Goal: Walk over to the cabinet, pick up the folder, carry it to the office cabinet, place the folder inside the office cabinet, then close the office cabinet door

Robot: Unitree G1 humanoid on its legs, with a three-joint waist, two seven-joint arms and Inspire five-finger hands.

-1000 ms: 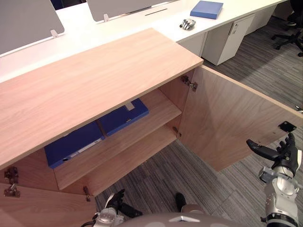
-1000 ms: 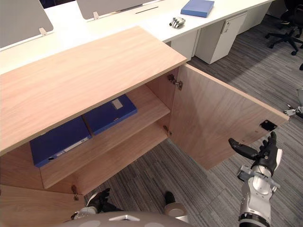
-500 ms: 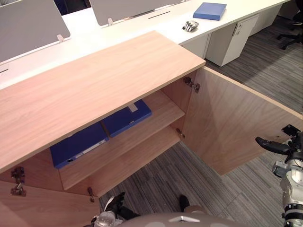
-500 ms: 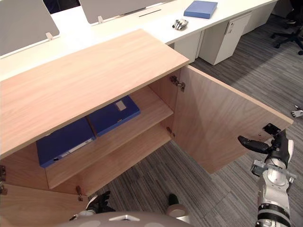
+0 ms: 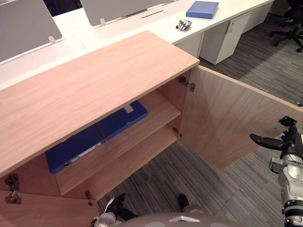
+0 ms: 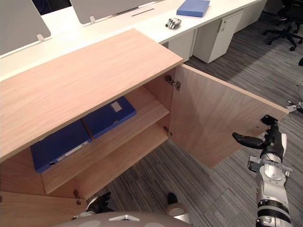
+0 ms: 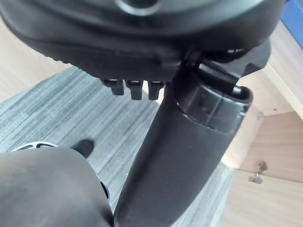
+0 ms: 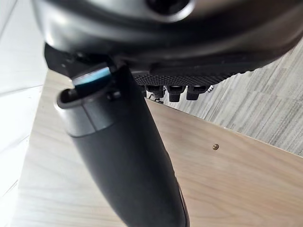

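Observation:
The wooden office cabinet [image 5: 94, 85] stands with its right door [image 5: 227, 118] swung wide open. On its upper shelf two blue folders lie flat, one to the right [image 5: 122, 118] and one to the left [image 5: 73, 147]. My right hand [image 5: 289, 142] is at the door's outer edge near the black latch plate, open, with the thumb pointing toward the door's inner face [image 8: 236, 179]. My left hand [image 5: 113, 205] hangs above the floor in front of the cabinet, fingers relaxed and holding nothing.
The cabinet's left door [image 5: 38, 213] also stands open at the lower left. Behind the cabinet a white desk [image 5: 142, 26] carries another blue folder [image 5: 202, 9] and a small metal object [image 5: 183, 24]. A white drawer unit [image 5: 227, 38] and an office chair [image 5: 289, 26] stand at the right.
My right hand has shifted a little at the open door's outer edge. The camera has swayed a little; the door and the folders have not moved.

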